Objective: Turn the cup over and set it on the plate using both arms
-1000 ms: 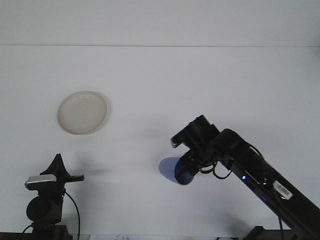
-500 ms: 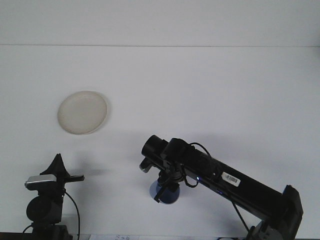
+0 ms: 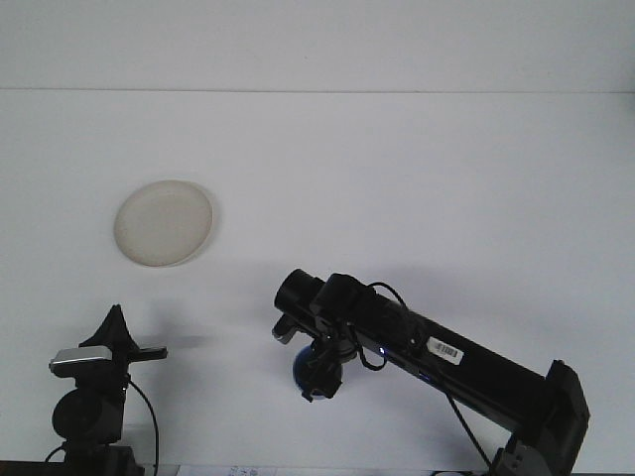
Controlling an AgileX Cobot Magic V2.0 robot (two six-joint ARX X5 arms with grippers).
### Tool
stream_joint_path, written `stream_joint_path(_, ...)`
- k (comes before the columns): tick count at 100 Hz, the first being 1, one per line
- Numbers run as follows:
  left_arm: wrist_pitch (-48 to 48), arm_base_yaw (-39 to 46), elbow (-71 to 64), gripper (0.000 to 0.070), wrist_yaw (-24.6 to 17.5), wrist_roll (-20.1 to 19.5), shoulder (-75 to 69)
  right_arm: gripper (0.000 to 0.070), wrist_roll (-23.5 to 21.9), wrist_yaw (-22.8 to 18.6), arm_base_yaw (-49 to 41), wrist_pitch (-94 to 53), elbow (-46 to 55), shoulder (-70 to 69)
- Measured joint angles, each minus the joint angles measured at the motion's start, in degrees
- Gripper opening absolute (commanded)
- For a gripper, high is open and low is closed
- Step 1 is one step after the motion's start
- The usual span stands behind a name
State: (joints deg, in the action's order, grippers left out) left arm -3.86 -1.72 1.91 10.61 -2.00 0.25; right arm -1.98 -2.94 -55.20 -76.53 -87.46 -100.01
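Right gripper (image 3: 319, 382) sits low over the near middle of the table (image 3: 417, 178), fingers pointing down and closed around the blue cup (image 3: 301, 371), which I can only partly see behind the black hardware. From my screen the cup looks to be touching or just above the tabletop, and I can't tell which way its mouth faces. My right arm (image 3: 446, 357) stretches in from the lower right corner, cables looped near the wrist and a barcode sticker on the forearm. Over on the far left the white plate (image 3: 164, 222) lies flat on the table, well apart from the cup. Left gripper (image 3: 111, 327) stands at the bottom left corner, pointing level toward the far side of the table, nothing in it as far as I can see; whether its fingers are spread or together I cannot tell from this angle.
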Motion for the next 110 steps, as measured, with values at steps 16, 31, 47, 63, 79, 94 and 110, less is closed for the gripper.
stream_joint_path(16, 0.0, 0.0, 0.0, 0.0015, 0.0, 0.0, 0.0, 0.0462, 0.96, 0.0, 0.0, 0.02, -4.42, 0.0)
stream_joint_path(31, 0.0, 0.0, 0.0, 0.0015, 0.0, 0.0, 0.0, 0.0461, 1.46, 0.24, 0.02, 0.04, -7.37, 1.29)
stream_joint_path(47, 0.0, 0.0, 0.0, 0.0015, 0.0, 0.0, 0.0, 0.0461, 1.62, 5.92, 0.02, 1.16, -7.87, 7.96)
stream_joint_path(63, 0.0, 0.0, 0.0, 0.0015, 0.0, 0.0, 0.0, 0.0461, 1.57, 12.72, 0.02, 8.79, -5.84, 20.0)
stream_joint_path(79, 0.0, 0.0, 0.0, 0.0015, 0.02, 0.0, 0.0, 0.0461, -0.37, 17.92, 0.02, 19.74, 4.46, 35.8)
stream_joint_path(94, 0.0, 0.0, 0.0, 0.0015, 0.0, 0.0, 0.0, 0.0461, -1.92, 21.2, 0.02, 31.52, 20.13, 51.36)
stream_joint_path(110, 0.0, 0.0, 0.0, 0.0015, 0.0, 0.0, 0.0, 0.0459, -1.64, 21.2, 0.0, 44.26, 37.4, 65.99)
